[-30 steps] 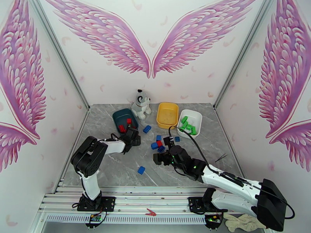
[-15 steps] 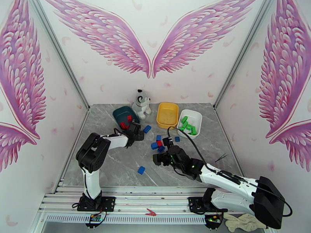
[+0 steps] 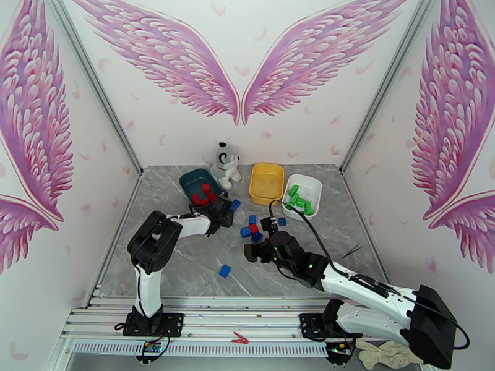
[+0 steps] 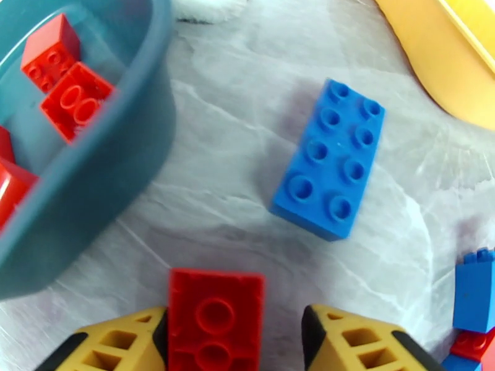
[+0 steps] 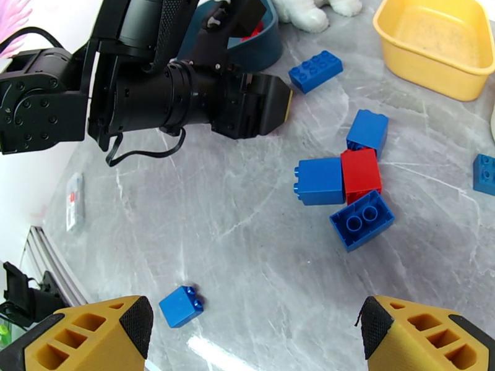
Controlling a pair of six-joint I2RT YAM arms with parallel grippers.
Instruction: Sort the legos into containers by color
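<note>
Left end effector (image 4: 235, 309): red lego (image 4: 215, 323) sits in the jaws, pinch unclear; probably bound for teal tub (image 4: 111, 156).
Right end effector (image 5: 253, 335): spread, empty, above blues (image 5: 318, 180).

**Three tubs at the back, bricks loose in front**

Along the far side of the table (image 3: 185, 267) stand the left tub (image 3: 187, 179), the plush dog (image 3: 226, 166), the middle tub (image 3: 266, 183) and the right tub (image 3: 314, 188), in that order. The left tub holds a few bricks (image 3: 201, 196), and the right tub holds a heap of bricks (image 3: 298, 200). A long brick (image 3: 234, 205) lies just before the gap between the left and middle tubs. A cluster of bricks (image 3: 252, 229) sits before the middle tub, with a small brick (image 3: 282, 221) to its right. A lone brick (image 3: 224, 271) lies well nearer.
</note>
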